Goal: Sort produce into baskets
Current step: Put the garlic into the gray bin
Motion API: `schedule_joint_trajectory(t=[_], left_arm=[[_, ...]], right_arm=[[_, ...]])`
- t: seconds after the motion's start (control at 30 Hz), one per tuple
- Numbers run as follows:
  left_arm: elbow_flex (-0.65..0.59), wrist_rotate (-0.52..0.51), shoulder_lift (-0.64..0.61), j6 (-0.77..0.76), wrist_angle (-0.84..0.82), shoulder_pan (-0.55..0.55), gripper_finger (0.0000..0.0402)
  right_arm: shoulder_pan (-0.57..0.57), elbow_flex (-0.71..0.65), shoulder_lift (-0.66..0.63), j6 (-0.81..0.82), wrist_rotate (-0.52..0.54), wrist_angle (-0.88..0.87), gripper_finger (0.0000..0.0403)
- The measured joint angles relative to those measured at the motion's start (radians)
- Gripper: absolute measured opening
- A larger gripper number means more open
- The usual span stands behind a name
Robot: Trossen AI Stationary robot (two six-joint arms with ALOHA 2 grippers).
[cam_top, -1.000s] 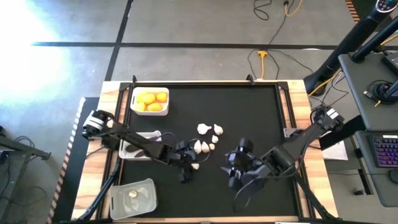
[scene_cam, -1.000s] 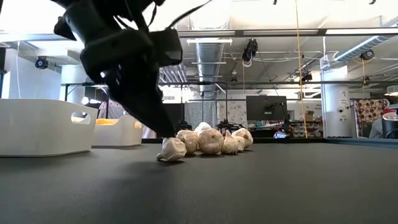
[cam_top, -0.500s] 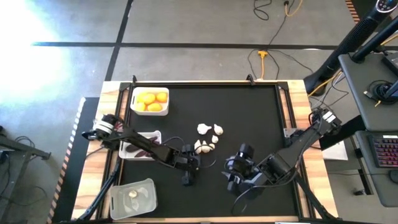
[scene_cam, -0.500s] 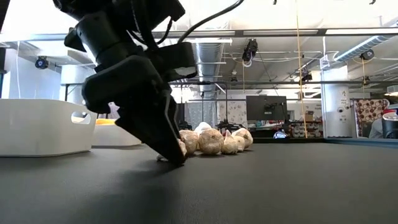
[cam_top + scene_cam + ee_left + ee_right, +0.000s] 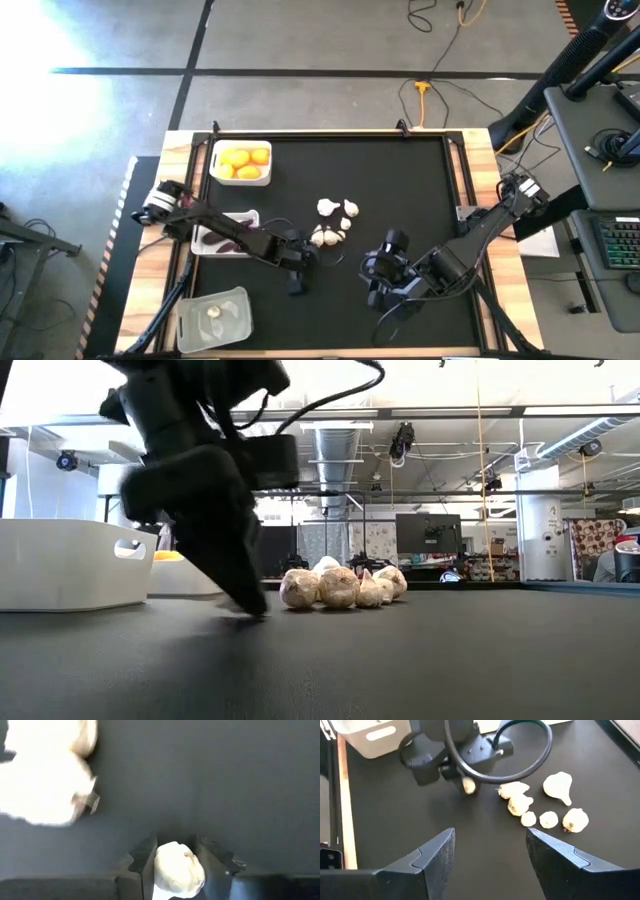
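Observation:
My left gripper [image 5: 302, 268] points down at the black mat just left of and nearer than a pile of white garlic bulbs [image 5: 333, 228] and is shut on one garlic bulb [image 5: 179, 870]. That bulb also shows in the right wrist view [image 5: 468, 786]. My right gripper [image 5: 376, 283] is open and empty, right of the left gripper, well above the mat. A white basket [image 5: 213, 150] at the far left holds yellow fruits [image 5: 245, 160]. A white basket [image 5: 200, 240] holds purple pieces. A clear basket [image 5: 190, 325] at the near left holds one garlic bulb [image 5: 214, 312]. My left gripper pinches the garlic bulb by its two opposite sides [image 5: 160, 870] between its two fingers [image 5: 145, 867]. The fingers come from above, slanting down. The bulb sits at the fingertips, close to the mat; I cannot tell whether it is clear of the mat.
Several loose garlic bulbs [image 5: 560, 787] lie in a cluster on the mat's middle. The mat's right half and near middle [image 5: 430, 190] are bare. The table's wooden rim [image 5: 480, 170] borders the mat.
My left gripper has come down over the garlic bulb that lay at the near left of the pile, shut on it and carried it a little toward the table's left edge, away from the pile. The other bulbs have stayed put.

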Motion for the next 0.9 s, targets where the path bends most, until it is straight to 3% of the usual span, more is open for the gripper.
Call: schedule_joint_trajectory(t=[0.23, 0.47, 0.7, 0.9], left_arm=[[0.137, 0.1, -0.152, -0.084, -0.385, -0.039, 0.0097], [0.291, 0.215, -0.232, -0.31, -0.687, -0.235, 0.0097], [0.244, 0.279, -0.222, -0.714, -0.684, -0.479, 0.0096], [0.123, 0.282, -0.218, -1.134, -0.662, -0.58, 0.0096]], right_arm=[[-0.018, 0.0, -0.002, -0.07, 0.001, -0.005, 0.0237], [-0.052, -0.004, -0.002, -0.143, 0.001, -0.012, 0.0237], [-0.086, -0.033, -0.002, -0.195, 0.001, -0.014, 0.0237], [-0.114, -0.054, -0.002, -0.258, -0.001, -0.014, 0.0237]])
